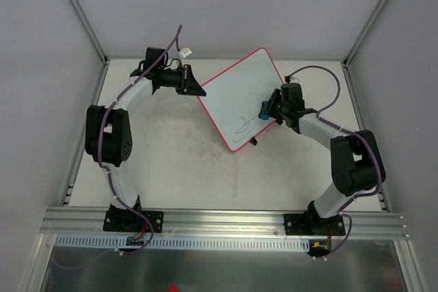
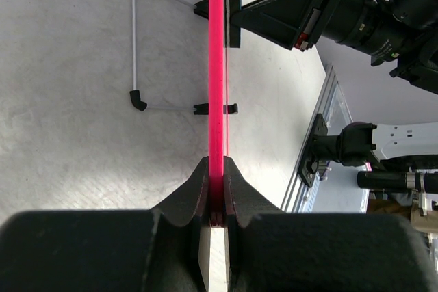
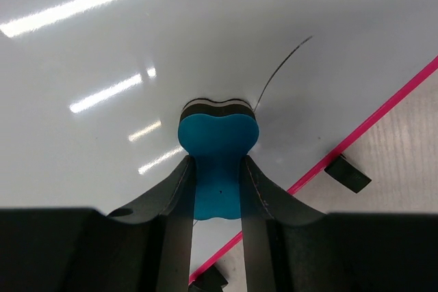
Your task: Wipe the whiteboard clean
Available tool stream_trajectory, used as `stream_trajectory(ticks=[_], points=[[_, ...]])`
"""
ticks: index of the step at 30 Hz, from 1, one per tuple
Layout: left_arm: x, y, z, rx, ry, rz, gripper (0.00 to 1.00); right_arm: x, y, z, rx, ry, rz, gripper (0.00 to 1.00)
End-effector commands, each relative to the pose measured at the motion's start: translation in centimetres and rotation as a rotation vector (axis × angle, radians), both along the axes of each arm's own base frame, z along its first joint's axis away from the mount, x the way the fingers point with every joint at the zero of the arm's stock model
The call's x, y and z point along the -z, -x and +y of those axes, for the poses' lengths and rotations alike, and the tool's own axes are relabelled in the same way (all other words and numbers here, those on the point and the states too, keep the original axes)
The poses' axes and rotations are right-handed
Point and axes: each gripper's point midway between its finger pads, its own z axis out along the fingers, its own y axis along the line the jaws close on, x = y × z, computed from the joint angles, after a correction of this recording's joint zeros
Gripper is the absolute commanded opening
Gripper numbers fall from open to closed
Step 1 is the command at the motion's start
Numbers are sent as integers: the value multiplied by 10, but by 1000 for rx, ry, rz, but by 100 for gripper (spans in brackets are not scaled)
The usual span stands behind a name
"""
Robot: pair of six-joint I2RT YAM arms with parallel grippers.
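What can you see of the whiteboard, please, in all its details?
The whiteboard is a glossy white panel with rounded corners and a thin pink-red rim. It sits turned diagonally at the far side of the table. Thin dark curved lines mark its near corner, and small black feet stand on the near right edge. The left claw pinches its rim; the right claw holds a blue eraser against its face.

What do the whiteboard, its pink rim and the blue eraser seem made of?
Whiteboard: glossy coated panel; it mirrors sharp light streaks. Pink rim: probably plastic, evenly coloured. Blue eraser: matte, likely foam or plastic, dark felt-like layer facing the board.
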Motion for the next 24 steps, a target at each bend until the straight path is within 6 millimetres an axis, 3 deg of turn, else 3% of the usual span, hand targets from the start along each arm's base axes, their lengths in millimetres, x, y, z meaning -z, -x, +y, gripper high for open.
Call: stream_trajectory(ticks=[1,6,9,13,19,24], points=[[-19,8,-12,78,34,-82,0,-3,19,31,-98,-50,-5,0],[-18,8,-12,73,32,-77,0,-12,36,64,-226,8,-45,0],[-18,8,-12,71,30,-80,0,-17,54,94,-337,43,-62,1],[-18,8,-13,71,29,-81,0,-11,75,121,-454,98,-61,0],[-20,7,-13,71,30,-84,0,9,106,146,-532,73,-4,0],[-20,8,-14,73,29,-84,0,14,120,149,-542,71,5,0]])
